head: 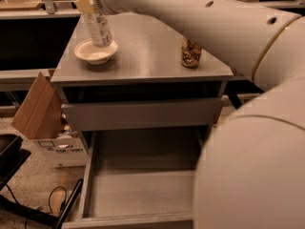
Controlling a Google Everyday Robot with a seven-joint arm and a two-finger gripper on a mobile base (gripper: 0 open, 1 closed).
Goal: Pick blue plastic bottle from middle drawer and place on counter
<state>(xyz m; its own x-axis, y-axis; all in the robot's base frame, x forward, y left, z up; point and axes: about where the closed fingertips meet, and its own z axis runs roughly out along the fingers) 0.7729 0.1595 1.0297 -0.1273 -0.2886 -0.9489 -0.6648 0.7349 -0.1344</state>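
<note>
Lettering is visible on the near-left box (59, 149), but none is legible on the blue plastic bottle (99, 30) the gripper (91, 5) clasps, far left.

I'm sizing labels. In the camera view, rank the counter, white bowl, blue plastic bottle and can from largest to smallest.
1. counter.
2. white bowl and blue plastic bottle, too alike to rank; the gripper, top left, holds the bottle over the bowl.
3. can, its top hidden by the arm.

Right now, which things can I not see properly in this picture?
The tool, at the top-left edge gripping the blue plastic bottle: cut off by the frame.
Bottle base: touching the bowl or not, unclear.
The can: top hidden by the arm.
The middle drawer: right side hidden by the arm.
</note>
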